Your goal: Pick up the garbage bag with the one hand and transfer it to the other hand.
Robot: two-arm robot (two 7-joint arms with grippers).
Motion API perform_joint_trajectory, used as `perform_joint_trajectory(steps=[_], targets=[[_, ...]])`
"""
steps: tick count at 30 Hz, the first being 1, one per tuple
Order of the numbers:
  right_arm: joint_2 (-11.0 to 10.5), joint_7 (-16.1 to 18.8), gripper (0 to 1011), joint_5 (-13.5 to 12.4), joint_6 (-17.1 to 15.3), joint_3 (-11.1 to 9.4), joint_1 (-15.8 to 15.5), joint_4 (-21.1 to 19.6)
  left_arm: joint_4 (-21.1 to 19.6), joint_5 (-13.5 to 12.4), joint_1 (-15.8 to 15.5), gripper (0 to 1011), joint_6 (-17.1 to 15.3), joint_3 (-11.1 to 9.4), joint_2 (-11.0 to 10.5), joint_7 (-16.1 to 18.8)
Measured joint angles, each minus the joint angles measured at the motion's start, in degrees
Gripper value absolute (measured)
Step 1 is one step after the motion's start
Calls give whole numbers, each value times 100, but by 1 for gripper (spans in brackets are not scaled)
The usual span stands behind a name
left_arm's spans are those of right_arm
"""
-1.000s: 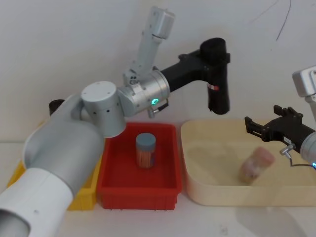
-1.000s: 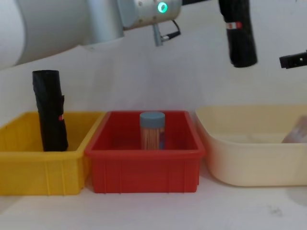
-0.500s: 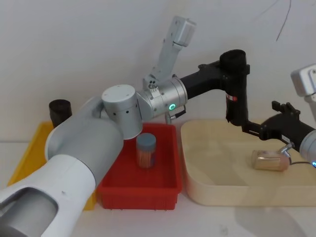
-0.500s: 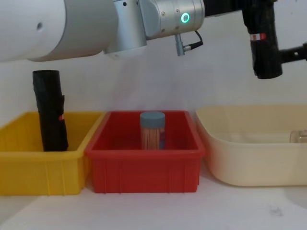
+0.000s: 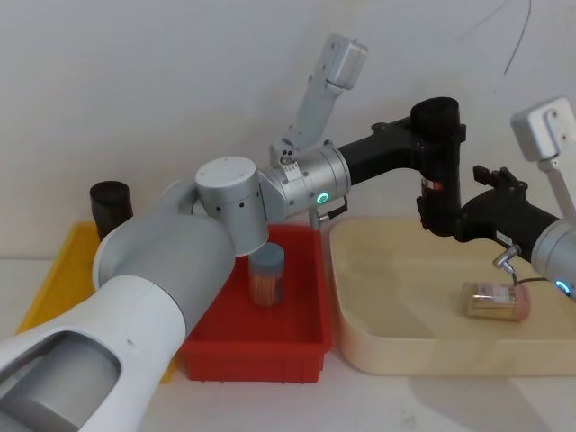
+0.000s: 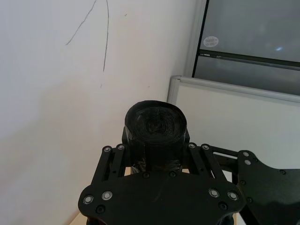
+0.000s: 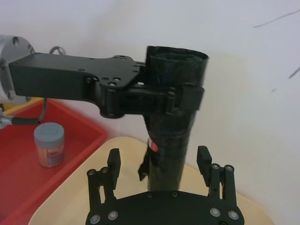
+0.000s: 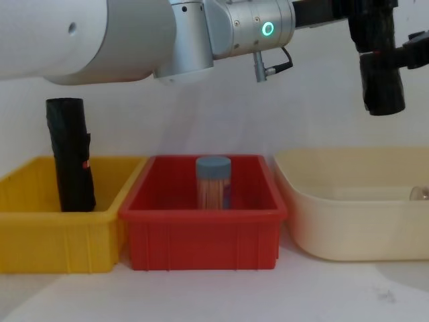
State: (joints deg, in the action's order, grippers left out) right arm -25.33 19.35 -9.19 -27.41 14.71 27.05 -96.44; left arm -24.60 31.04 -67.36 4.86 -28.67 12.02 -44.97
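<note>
Left hand (image 5: 438,135), on the green-lit arm, reaches across above the cream tub (image 5: 360,342), clamped around the upper part of the garbage bag (image 5: 437,171). Bag hangs upright in the air over the tub's far side, well clear of the bench, label band showing as a small red mark just below the grip. In the right wrist view the left hand's fingers (image 7: 185,99) wrap the roll near its top.

Right hand (image 5: 474,211), on the blue-lit arm, sits at the bag's lower half. Its fingers stand spread on either side of the roll with gaps visible in the right wrist view; contact looks absent, though the angle is poor.

Red bin (image 8: 203,228) holds a blue-capped jar (image 8: 213,181), upright. Yellow bin (image 8: 40,235) holds a second black roll (image 8: 69,154), standing. A small clear container (image 5: 492,301) lies on its side in the cream tub.
</note>
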Motion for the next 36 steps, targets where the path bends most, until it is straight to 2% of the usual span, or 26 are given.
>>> perform_joint_trajectory(steps=[10, 17, 23, 31, 34, 35, 36], targets=[[119, 19, 999, 126, -144, 120, 235, 281, 98, 11, -40, 531, 20, -6, 39, -38], [327, -41, 999, 225, -199, 206, 512, 766, 137, 16, -57, 531, 27, -11, 55, -52], [424, -74, 999, 268, -202, 234, 632, 972, 155, 19, -63, 531, 29, -13, 61, -58], [507, -106, 841, 302, -205, 258, 733, 1154, 168, 20, -67, 531, 33, -13, 65, -64], [533, -112, 737, 311, -205, 267, 766, 1209, 172, 20, -69, 531, 34, -13, 67, -65], [536, -114, 737, 312, -205, 268, 771, 1219, 172, 20, -70, 531, 34, -13, 67, -65], [540, -115, 684, 314, -205, 268, 778, 1229, 173, 20, -70, 531, 34, -13, 68, -66]])
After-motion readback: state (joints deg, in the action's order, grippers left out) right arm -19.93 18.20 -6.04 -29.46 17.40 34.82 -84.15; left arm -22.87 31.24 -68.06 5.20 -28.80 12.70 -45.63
